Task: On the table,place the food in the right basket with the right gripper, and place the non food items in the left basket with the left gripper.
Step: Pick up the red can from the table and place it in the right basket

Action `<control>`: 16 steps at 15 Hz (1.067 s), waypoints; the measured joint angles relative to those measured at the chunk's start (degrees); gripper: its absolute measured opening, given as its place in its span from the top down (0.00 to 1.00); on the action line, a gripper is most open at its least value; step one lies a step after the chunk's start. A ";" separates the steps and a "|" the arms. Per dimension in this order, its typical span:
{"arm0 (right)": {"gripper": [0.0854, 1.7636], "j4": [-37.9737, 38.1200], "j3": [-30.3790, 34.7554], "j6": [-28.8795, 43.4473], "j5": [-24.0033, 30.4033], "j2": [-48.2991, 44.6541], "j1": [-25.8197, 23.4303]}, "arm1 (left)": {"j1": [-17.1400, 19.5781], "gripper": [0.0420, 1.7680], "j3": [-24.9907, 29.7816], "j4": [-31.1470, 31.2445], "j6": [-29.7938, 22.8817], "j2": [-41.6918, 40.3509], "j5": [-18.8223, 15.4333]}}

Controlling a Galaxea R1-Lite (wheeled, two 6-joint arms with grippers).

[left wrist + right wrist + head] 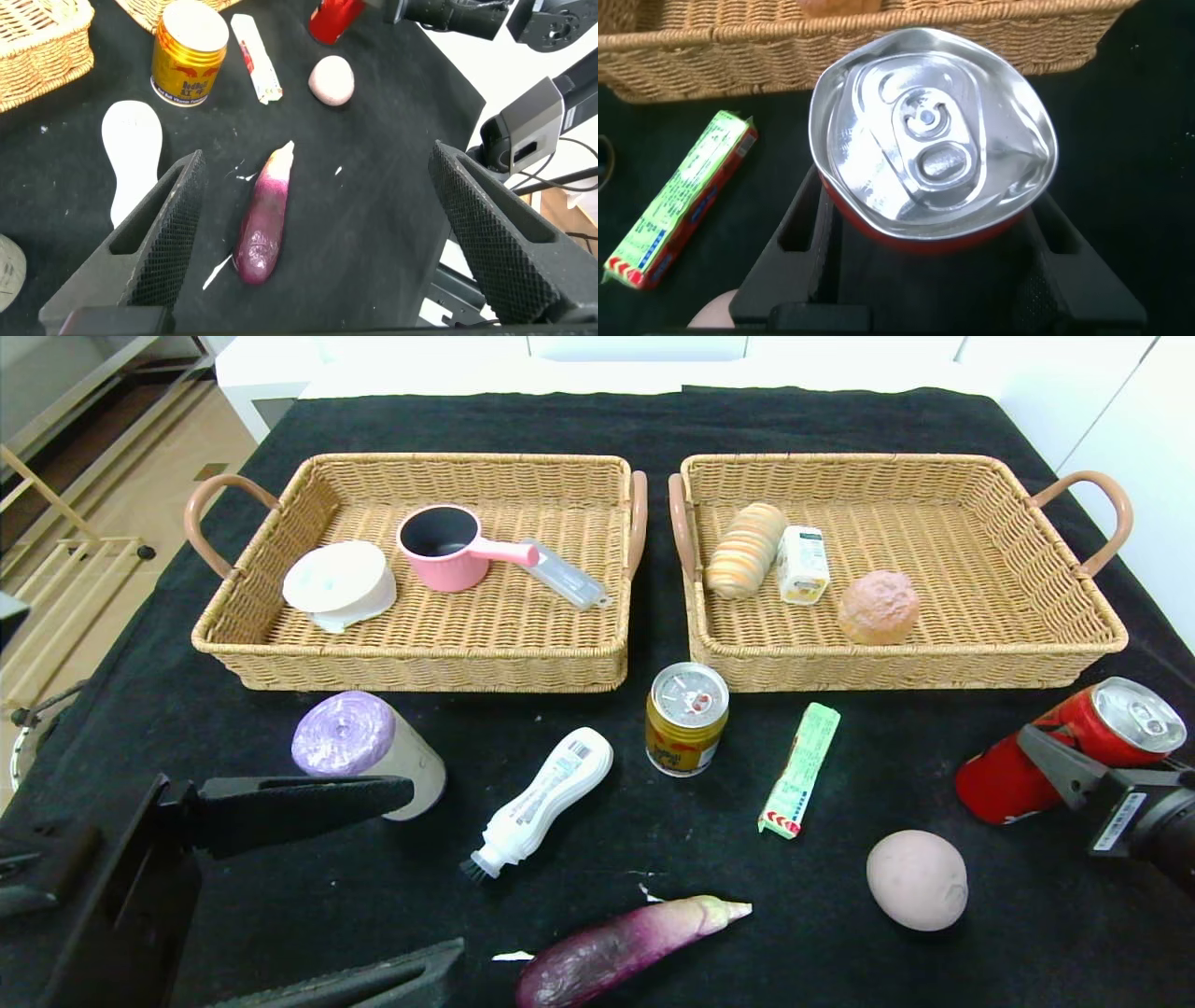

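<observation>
My right gripper (1055,756) is shut on the tall red can (1004,779), which tilts at the table's right side, in front of the right basket (915,658). In the right wrist view the can's dented silver top (934,140) fills the space between the fingers. On the black cloth lie the gold can (686,719), green stick pack (800,770), potato (917,880) and eggplant (625,943). The beige roll with purple top (359,742) and white brush (541,798) lie before the left basket (411,663). My left gripper (434,873) hangs open at the front left, beside the roll, above the eggplant (262,224).
The left basket holds a pink saucepan (448,546), a white round dish (338,581) and a clear grey piece (565,576). The right basket holds a striped bread roll (745,549), a small carton (803,565) and a brown bun (878,607).
</observation>
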 joint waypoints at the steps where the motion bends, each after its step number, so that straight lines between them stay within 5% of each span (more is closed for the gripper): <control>1: 0.45 0.61 -0.22 -0.48 0.11 -0.52 0.09 | 0.00 0.03 0.00 -0.02 0.00 0.00 0.00; 5: 0.45 9.31 -4.68 -1.35 -0.06 -4.16 0.11 | 0.00 0.03 0.06 0.00 0.02 0.02 0.02; 10: 0.45 25.62 -19.38 -1.35 1.21 -8.27 0.33 | 0.11 0.03 0.09 -0.10 0.02 0.09 0.02; 16: 0.45 28.22 -36.77 -2.74 2.86 0.69 -2.38 | 0.72 0.03 -0.02 -0.10 0.16 0.09 0.02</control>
